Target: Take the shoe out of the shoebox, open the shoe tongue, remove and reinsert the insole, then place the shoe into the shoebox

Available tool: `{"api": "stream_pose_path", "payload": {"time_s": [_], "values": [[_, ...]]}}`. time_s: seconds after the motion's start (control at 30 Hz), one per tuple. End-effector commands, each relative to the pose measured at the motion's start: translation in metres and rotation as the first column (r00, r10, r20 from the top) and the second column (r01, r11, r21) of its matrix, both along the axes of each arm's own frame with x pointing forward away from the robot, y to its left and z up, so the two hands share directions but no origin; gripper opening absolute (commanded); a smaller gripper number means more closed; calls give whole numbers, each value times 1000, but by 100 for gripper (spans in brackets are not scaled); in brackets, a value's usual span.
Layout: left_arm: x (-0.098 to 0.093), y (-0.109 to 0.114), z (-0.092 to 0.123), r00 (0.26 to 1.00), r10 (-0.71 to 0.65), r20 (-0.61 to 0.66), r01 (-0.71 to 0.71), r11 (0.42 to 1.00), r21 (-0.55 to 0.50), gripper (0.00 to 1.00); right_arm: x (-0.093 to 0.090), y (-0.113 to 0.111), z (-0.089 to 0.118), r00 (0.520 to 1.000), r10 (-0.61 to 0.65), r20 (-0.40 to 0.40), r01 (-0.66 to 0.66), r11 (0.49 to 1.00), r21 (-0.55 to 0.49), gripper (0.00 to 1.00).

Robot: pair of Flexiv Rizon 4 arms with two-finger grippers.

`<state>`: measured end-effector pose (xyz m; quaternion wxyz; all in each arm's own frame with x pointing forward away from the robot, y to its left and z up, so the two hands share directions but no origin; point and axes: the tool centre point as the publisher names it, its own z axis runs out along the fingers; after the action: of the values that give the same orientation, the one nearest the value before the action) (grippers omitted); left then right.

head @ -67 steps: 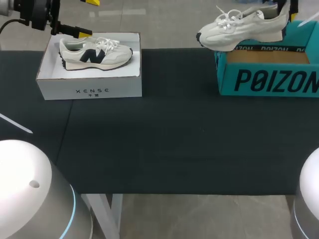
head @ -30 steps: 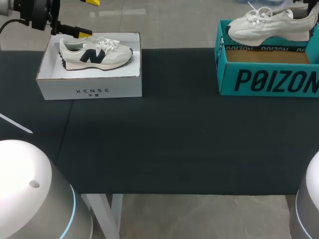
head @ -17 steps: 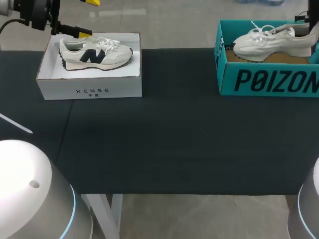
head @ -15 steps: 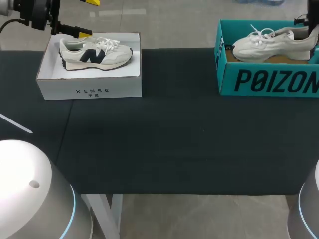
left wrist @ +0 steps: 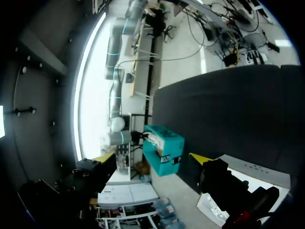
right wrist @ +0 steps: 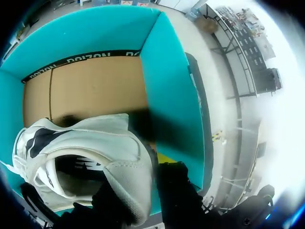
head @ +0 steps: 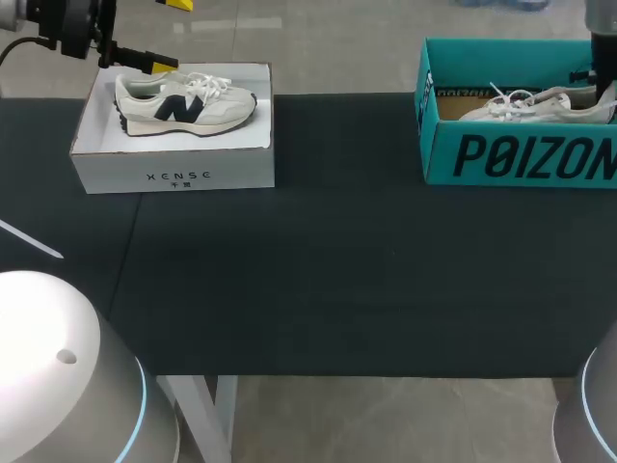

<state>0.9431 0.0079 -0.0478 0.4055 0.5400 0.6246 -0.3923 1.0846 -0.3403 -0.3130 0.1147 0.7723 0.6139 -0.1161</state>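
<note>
Shoe (head: 554,104) in shoebox (head: 521,156); right wrist view alone shows gripper (right wrist: 145,191) pinching heel.

Dark worktop (head: 337,280). At its far left corner, an open white box (head: 174,176), shallow, with small print on the front wall. Inside, a cream sneaker (head: 188,106) with navy side mark and white laces, toe toward the worktop's middle.

We log an off-white shoe (head: 540,104) (right wrist: 95,143) with white laces and dark side marks, sitting low inside the open teal shoebox (head: 521,154) (right wrist: 167,95) at the table's far right. Upright, toe toward the table's middle. Only laces and upper clear the front wall. We cannot tell whether the sole touches the brown floor.
</note>
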Motion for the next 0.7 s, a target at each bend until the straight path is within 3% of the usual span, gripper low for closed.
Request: {"api": "stream_pose_path", "payload": {"time_s": [0.03, 0.2, 0.43, 0.47, 0.5, 0.53, 0.7], "values": [[0, 0, 0, 1000, -2, 0, 2, 1000, 3, 100, 7, 0, -21, 999, -6, -46, 6, 1000, -1, 0], [0, 0, 0, 1000, -2, 0, 2, 1000, 3, 100, 3, -6, -40, 996, -39, -80, 38, 999, -11, 0], [0, 0, 0, 1000, -2, 0, 2, 1000, 3, 100, -1, -10, -47, 994, -58, -91, 56, 998, -27, 0], [0, 0, 0, 1000, -2, 0, 2, 1000, 3, 100, -2, -10, -46, 994, -63, -90, 61, 998, -24, 4], [0, 0, 0, 1000, -2, 0, 2, 1000, 3, 100, -4, -11, -45, 993, -73, -88, 71, 997, -19, 39], [0, 0, 0, 1000, -2, 0, 2, 1000, 3, 100, -5, -12, -43, 993, -76, -88, 74, 997, -18, 100], [0, 0, 0, 1000, -2, 0, 2, 1000, 3, 100, -9, -11, -28, 994, -85, -67, 84, 996, -13, 100]]}}
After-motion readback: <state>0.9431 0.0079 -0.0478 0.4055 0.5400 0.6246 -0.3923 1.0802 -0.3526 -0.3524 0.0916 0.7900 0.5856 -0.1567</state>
